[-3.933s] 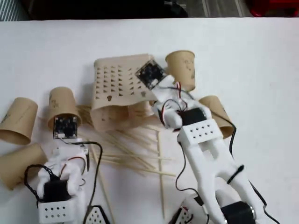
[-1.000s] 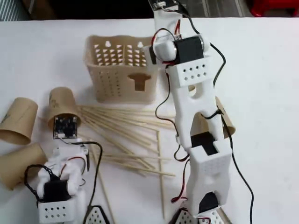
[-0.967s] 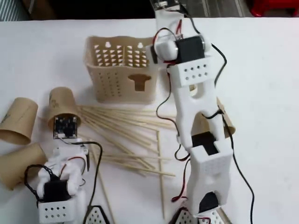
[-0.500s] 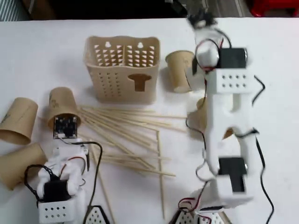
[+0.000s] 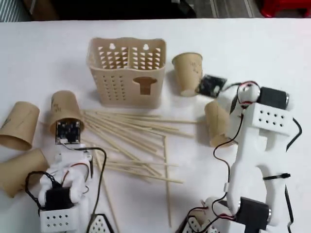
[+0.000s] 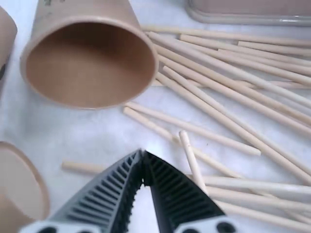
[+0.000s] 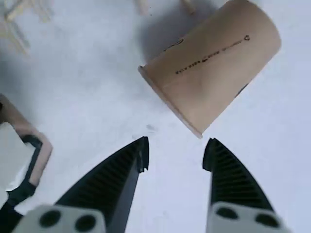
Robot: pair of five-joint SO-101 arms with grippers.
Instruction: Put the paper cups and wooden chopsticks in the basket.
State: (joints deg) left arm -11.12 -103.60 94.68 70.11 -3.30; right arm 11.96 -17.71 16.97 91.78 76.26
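Note:
The beige slotted basket [image 5: 126, 73] stands upright at the back of the table. Wooden chopsticks [image 5: 136, 141] lie scattered in front of it. One paper cup [image 5: 188, 73] lies on its side right of the basket. Another cup [image 5: 217, 123] lies on its side beside the right arm [image 5: 257, 131]. My right gripper [image 7: 176, 145] is open just above the table, and that lying cup [image 7: 214, 63] is a little beyond its fingertips. My left gripper [image 6: 143, 154] is shut and empty over chopsticks [image 6: 218, 97], facing the open mouth of a lying cup [image 6: 90, 58] [image 5: 64, 110].
Two more paper cups [image 5: 19, 125] [image 5: 17, 170] lie on their sides at the table's left edge, beside the left arm [image 5: 60, 184]. Bare white table lies right of the right arm and behind the basket.
The basket, tipped 3.9 s ago, stands upright. The right arm has swung from beside the basket to the right and drawn back over the lying cup. The left arm has not moved.

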